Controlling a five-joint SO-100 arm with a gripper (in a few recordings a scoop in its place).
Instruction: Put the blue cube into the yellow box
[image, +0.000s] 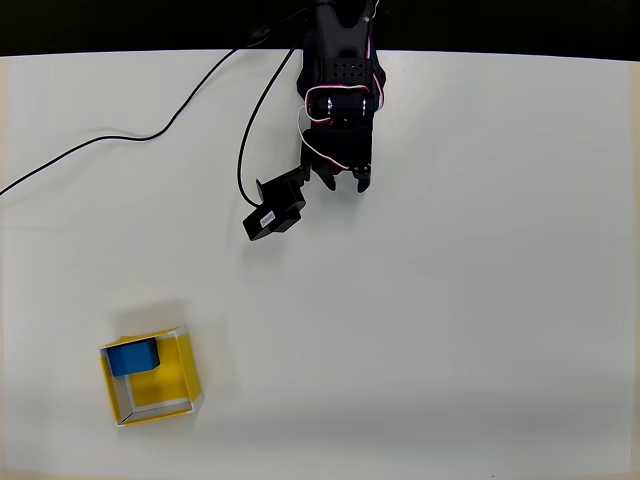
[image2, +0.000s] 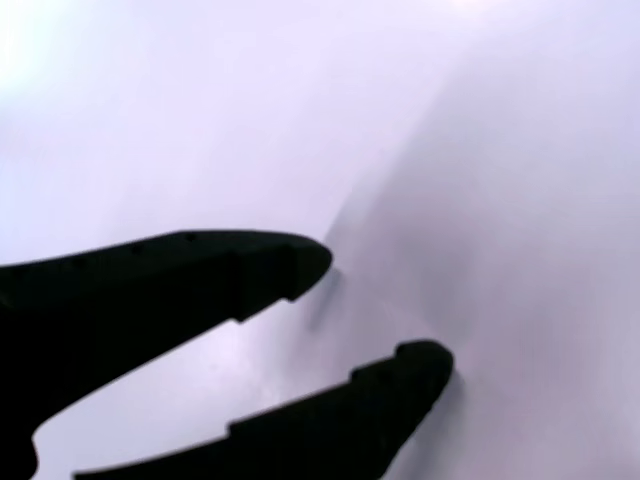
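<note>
Here, one small bright blue cube (image: 133, 356) sits inside one square yellow open-topped box with pale rims (image: 188, 372), against its far-left corner in the overhead view. The box rests on the plain white table (image: 450, 320) at lower left, well apart from the black arm's end effector (image: 344, 183) near the far edge. The end effector's jaws stand narrowly apart, holding nothing. Two black cables trail across the table.
</note>
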